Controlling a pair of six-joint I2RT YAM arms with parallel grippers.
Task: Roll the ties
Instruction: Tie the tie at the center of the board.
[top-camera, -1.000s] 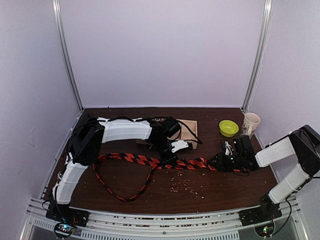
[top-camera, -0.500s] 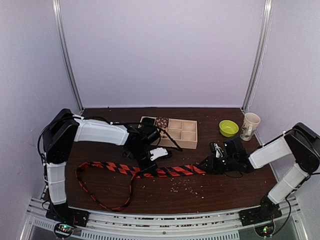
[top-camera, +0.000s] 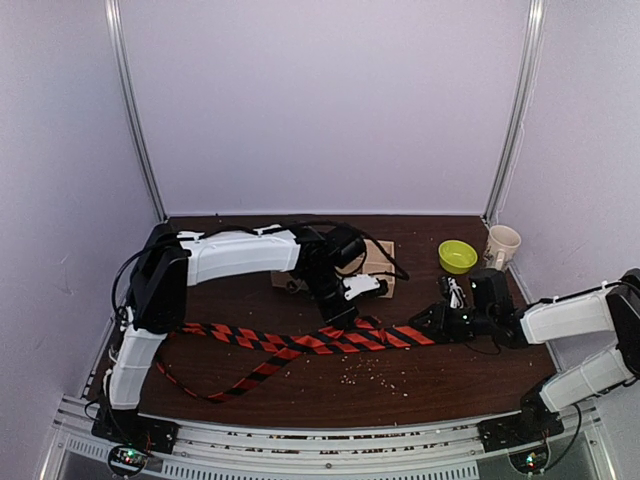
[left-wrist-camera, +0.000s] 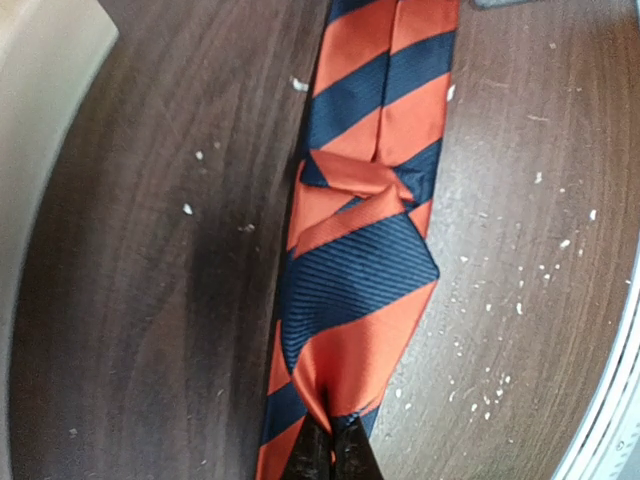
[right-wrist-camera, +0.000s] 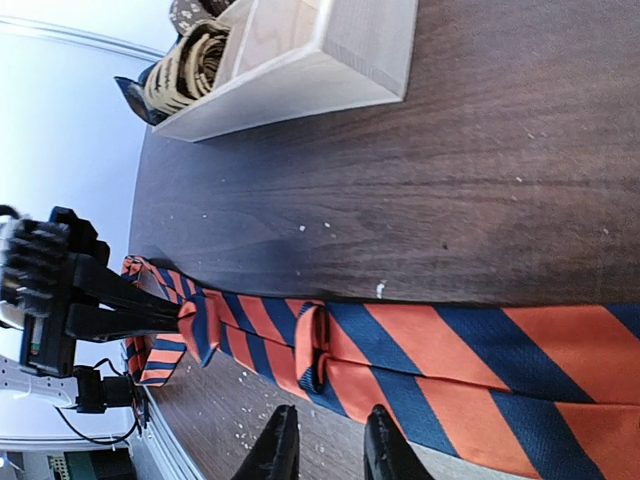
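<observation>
Left gripper (left-wrist-camera: 328, 435) is clamped shut, pinching the tie (left-wrist-camera: 360, 270). Right gripper (right-wrist-camera: 330, 415) sits narrowly parted at the tie's edge, and I can't tell if it grips.

We see one long, narrow tie (top-camera: 380, 340), striped on the diagonal in red-orange and black. It lies stretched out on the dark surface (top-camera: 450, 385), not yet rolled. Its wide part runs left to right across the middle, with the broad end at the right. At the left the narrow part loops toward the near edge and meets the wide part again. A small crosswise crease puckers the cloth midway.
</observation>
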